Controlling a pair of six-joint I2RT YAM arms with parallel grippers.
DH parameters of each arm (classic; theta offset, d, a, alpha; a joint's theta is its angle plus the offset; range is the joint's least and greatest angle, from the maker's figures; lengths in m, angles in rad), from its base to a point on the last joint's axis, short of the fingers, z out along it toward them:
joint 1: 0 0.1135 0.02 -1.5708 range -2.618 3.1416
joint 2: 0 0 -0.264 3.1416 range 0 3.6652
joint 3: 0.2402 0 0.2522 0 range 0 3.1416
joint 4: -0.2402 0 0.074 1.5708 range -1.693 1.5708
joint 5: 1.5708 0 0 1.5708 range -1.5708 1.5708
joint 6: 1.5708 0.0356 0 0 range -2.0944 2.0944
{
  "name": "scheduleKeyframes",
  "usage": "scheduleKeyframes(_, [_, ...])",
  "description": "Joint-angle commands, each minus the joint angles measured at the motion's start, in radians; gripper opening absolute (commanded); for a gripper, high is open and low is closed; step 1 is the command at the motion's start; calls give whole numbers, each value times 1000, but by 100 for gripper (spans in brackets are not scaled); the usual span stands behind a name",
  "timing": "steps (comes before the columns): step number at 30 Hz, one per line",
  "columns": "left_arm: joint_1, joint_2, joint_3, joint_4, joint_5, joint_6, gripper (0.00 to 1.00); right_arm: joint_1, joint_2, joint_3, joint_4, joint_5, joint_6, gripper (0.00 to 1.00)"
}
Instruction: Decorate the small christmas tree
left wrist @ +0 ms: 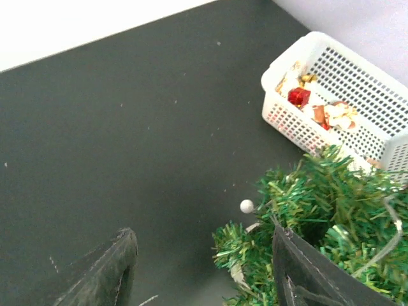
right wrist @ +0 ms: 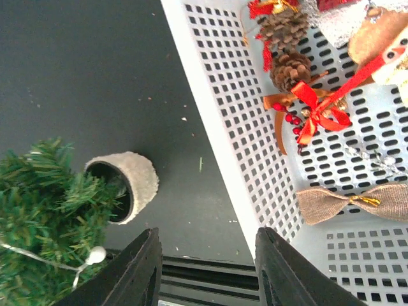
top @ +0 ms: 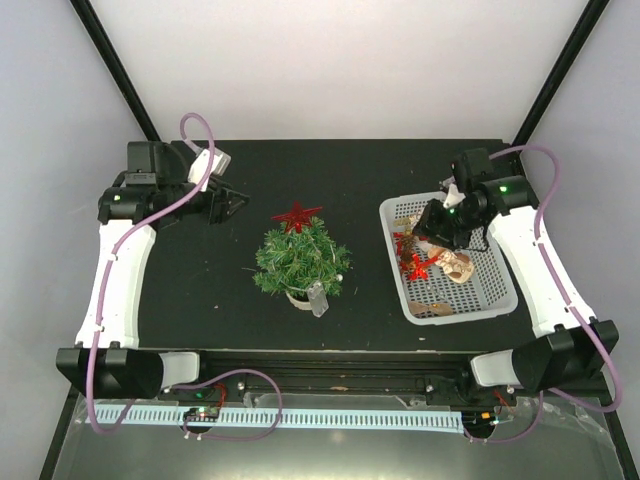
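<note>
Black worktop (top: 200,290), white walls all round, two arms mounted at the near edge.

- Small christmas tree (top: 300,258) stands upright near the middle of the worktop in its cream pot (right wrist: 131,185), well apart from both arms.
- Done so far, as it looks: a red star (top: 297,216) sits at the tip. A white bead (left wrist: 247,206) on a thin string shows among the needles. A pale piece (top: 318,298) hangs low by the pot; I cannot tell what it is.
- Branches otherwise look mostly bare green.
- White basket (right wrist: 217,146) on the right side holds plenty: pine cones (right wrist: 290,67), a red ribbon bow (right wrist: 312,105), a burlap bow (right wrist: 354,201), plus other small bits.
- Left tool (top: 230,203) hangs at the far left, off to the tree's side, fingers spread, nothing between them.
- Right tool (right wrist: 207,233) hovers over the basket's tree-side edge, fingers partly apart, gripping nothing.

Judgement: early to middle of the job. The topper is placed, but most ornaments are not yet hung, and neither arm carries one now.
</note>
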Motion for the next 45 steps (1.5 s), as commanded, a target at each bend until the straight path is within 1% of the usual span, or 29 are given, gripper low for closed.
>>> scheduleKeyframes(1, [0,51,35,-106,-63,29,61,-6,-33,-75,72,58,21,42])
scheduleKeyframes(3, [-5,83,49,-179,-118,139,62,-8,-28,-98,78,95,24,42])
scheduleKeyframes(7, [-3,92,72,-265,-309,241,62,-7,-38,-133,106,156,23,41])
scheduleKeyframes(11, [-4,77,89,-300,-340,275,63,-8,-63,-204,162,169,36,41])
scheduleKeyframes(15, [-5,76,104,-289,-312,244,63,-8,-65,-252,211,171,52,42])
scheduleKeyframes(18, [-3,94,84,-272,-278,223,63,-8,-68,-260,199,179,60,41])
scheduleKeyframes(20, [-2,115,43,-262,-233,219,63,-7,-85,-278,211,178,62,41])
scheduleKeyframes(23, [-1,130,-30,-237,-192,225,61,-7,-101,-307,212,236,77,42])
scheduleKeyframes(27, [3,74,-148,-137,-158,212,62,-10,-66,-280,163,306,102,42])
scheduleKeyframes(30, [4,55,-182,-88,-123,171,62,-41,-38,-284,172,315,134,42])
scheduleKeyframes(35, [3,53,-188,-62,-52,87,62,-94,102,-220,206,306,149,38])
scheduleKeyframes(39, [4,53,-215,-26,-3,69,62,-113,202,-172,242,330,156,39])
scheduleKeyframes(42, [3,98,-176,-57,7,68,62,-140,271,-158,275,291,144,41])
scheduleKeyframes(45, [6,112,-158,-77,9,71,61,-143,336,-129,295,314,113,45])
